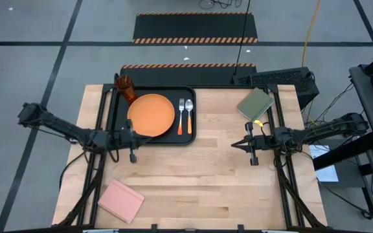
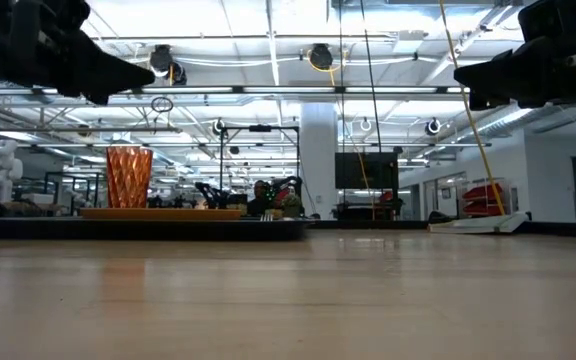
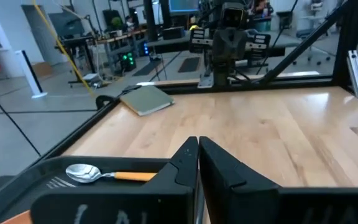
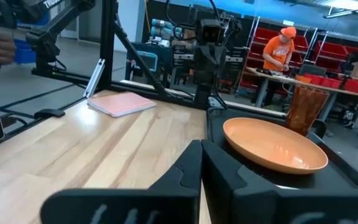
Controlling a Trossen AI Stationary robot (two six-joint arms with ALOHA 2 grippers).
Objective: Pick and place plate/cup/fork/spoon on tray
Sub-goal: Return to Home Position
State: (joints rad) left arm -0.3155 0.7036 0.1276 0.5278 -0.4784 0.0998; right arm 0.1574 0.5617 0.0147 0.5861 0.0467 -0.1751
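Observation:
The black tray (image 1: 116,103) lies at the table's far left. On it rest the orange plate (image 1: 151,115), the fork (image 1: 181,115) and the spoon (image 1: 189,116) side by side to the plate's right, and the upright orange cup (image 1: 126,88) at the far left corner. The plate (image 4: 272,144) and cup (image 4: 303,107) also show in the right wrist view, the spoon (image 3: 98,175) in the left wrist view. My left gripper (image 1: 136,137) hovers shut at the tray's near edge, touching nothing. My right gripper (image 1: 235,145) hovers shut over bare table at right.
A pink pad (image 1: 121,200) lies near the table's near left corner. An olive-green pad (image 1: 256,103) lies at the far right. Bare wood lies between the two grippers. A person in orange (image 4: 277,53) stands in the room beyond the table.

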